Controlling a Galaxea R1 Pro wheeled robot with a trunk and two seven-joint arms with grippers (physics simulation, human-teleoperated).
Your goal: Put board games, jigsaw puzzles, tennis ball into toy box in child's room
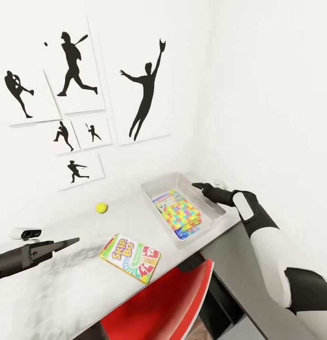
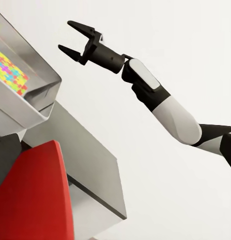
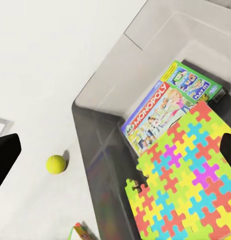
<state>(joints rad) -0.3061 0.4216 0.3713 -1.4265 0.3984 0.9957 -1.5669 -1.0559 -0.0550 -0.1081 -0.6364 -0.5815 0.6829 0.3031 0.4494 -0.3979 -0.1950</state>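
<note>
Grey and shallow, the toy box (image 1: 215,208) sits on the light-grey table (image 1: 64,283) directly under the right gripper (image 1: 197,185), which hangs above the box's far rim with its two black fingers spread apart and nothing between them; the left wrist view shows those jaws (image 2: 75,37) clearly parted in the air beside the box (image 2: 30,95). Just below that gripper, inside the box, a multicoloured jigsaw puzzle (image 3: 188,180) lies on top of the pile, its notched edge overlapping the Monopoly board game (image 3: 153,117), whose green printed end panel also shows. In the head view the same stack (image 1: 180,212) shows as a bright patch within the tray. Outside the box, on the side away from the right gripper, the yellow-green tennis ball (image 1: 101,207) rests alone on the table top, also seen past the box wall from the right wrist (image 3: 55,164). The left gripper (image 1: 71,242) is held low over the table, well apart from the box, its dark fingers spread wide apart. Just beyond its tip the Skip-Bo board game (image 1: 130,257) lies flat near the table's front edge, above the back of the red chair (image 1: 163,307). Black sports silhouette pictures (image 1: 78,61) hang on the white wall behind the table.
</note>
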